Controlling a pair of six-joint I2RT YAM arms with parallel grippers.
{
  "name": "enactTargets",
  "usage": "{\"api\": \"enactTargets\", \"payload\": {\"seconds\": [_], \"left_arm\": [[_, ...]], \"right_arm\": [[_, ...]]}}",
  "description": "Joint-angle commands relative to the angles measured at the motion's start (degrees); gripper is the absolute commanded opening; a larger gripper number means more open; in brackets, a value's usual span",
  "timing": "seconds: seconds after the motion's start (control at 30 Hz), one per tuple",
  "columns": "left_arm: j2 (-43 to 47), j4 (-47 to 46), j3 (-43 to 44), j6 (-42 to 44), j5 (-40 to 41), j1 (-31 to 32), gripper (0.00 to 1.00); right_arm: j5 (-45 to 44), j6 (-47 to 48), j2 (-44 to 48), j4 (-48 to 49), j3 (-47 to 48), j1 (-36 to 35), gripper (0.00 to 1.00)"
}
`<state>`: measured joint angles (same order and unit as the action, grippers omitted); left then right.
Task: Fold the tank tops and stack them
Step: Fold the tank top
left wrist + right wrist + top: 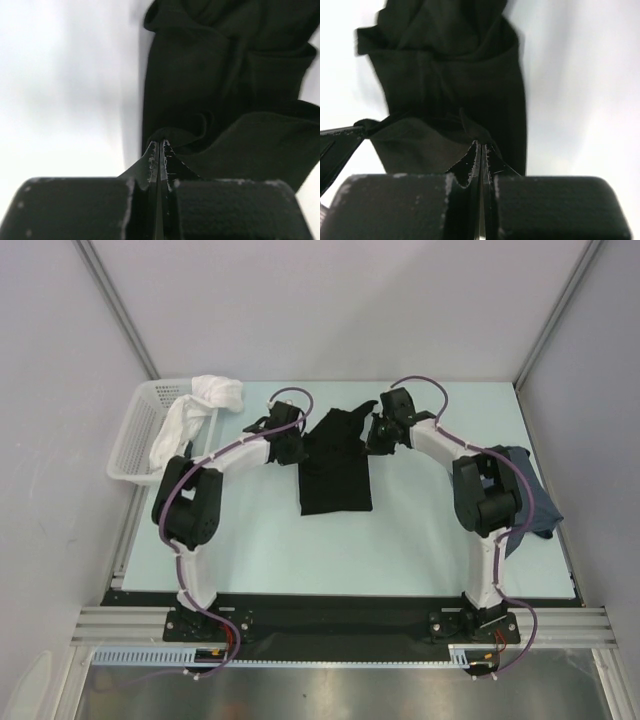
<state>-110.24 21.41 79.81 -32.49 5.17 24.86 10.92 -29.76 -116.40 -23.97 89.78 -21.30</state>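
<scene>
The black tank top lies in the middle of the table, its far end bunched and its near hem lifted and folded toward it. My left gripper is shut on the left corner of its near hem; the left wrist view shows the jaws pinched on black cloth. My right gripper is shut on the right corner of its near hem; the right wrist view shows the jaws closed on the same cloth. The slate-blue tank top lies crumpled at the table's right edge, partly behind the right arm.
A white lattice basket stands at the far left with a white cloth draped over its rim. The table's light surface runs to a metal rail at the near edge.
</scene>
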Motion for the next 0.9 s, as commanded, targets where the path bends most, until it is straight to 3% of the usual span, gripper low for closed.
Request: {"api": "enactTargets", "payload": {"seconds": [0.0, 0.03, 0.07, 0.1, 0.17, 0.23, 0.33, 0.47, 0.57, 0.7, 0.87], "left_arm": [[-3.0, -3.0, 2.9, 0.5, -2.0, -2.4, 0.07], [-3.7, -3.2, 3.4, 0.7, -2.1, -2.8, 0.12], [-4.2, -3.1, 4.7, 1.2, -2.1, -2.9, 0.21], [-4.7, -2.4, 5.2, 1.5, -1.6, -3.2, 0.54], [-3.8, -2.2, 4.3, 2.1, -0.5, -3.3, 0.75], [0.1, -3.5, 1.5, 2.3, 0.4, -3.3, 0.90], [6.7, -5.7, -5.7, 2.1, -0.2, -3.2, 0.95], [14.9, -9.4, -19.1, 0.3, -3.9, -1.6, 0.92], [20.7, -12.3, -27.4, -1.8, -6.8, 1.2, 0.88], [24.9, -16.7, -35.1, -4.5, -9.6, 5.7, 0.80], [21.0, -18.6, -35.8, -5.4, -10.1, 7.6, 0.78]], "right_arm": [[-1.2, -0.6, -3.8, 3.9, 3.2, 1.1, 0.03], [-1.1, -0.6, -4.3, 4.7, 3.5, 1.3, 0.10], [-1.3, -0.3, -4.6, 5.2, 3.7, 1.3, 0.42], [-3.1, -0.4, -4.5, 4.9, 3.9, 1.2, 0.60], [-4.5, 0.0, -3.1, 4.3, 2.6, 1.3, 0.75], [-5.4, 0.1, 1.5, 5.0, -0.8, 1.3, 0.76], [-4.2, -1.0, 9.4, 7.3, -9.7, 1.3, 0.76], [1.0, -2.8, 17.5, 10.1, -22.1, 1.4, 0.60], [5.2, -3.7, 21.2, 12.2, -30.1, 1.5, 0.54], [10.6, -4.7, 22.9, 16.9, -37.4, 1.0, 0.61], [11.8, -5.0, 20.5, 19.7, -39.6, -0.9, 0.61]]}}
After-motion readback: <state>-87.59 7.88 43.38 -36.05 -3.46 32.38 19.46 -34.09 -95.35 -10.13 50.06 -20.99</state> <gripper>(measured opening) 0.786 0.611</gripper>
